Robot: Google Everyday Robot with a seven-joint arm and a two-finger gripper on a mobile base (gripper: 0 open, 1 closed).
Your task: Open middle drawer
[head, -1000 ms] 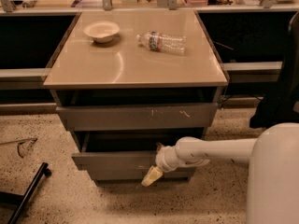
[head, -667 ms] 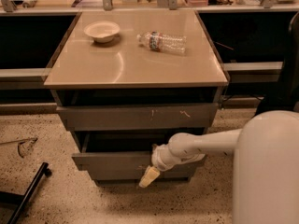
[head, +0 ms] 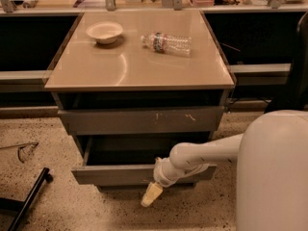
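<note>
The middle drawer point(head: 110, 174) has a plain grey front and stands pulled out from the cabinet, with its dark inside showing above the front. My gripper point(head: 151, 195) hangs at the lower edge of that front, right of its middle, pointing down and to the left. My white arm point(head: 202, 155) reaches to it from the right. Above it is the wider grey drawer front with pale scratch marks point(head: 144, 121). The lowest drawer is mostly hidden under the open one.
On the beige cabinet top point(head: 96, 71) stand a white bowl point(head: 104, 32) and a lying plastic bottle point(head: 167, 42). My white base point(head: 274, 177) fills the lower right. A black bar point(head: 29, 196) and eyeglasses point(head: 24, 150) lie on the speckled floor at left.
The middle drawer's front has come slightly further out toward the camera. My gripper has moved toward the camera with it.
</note>
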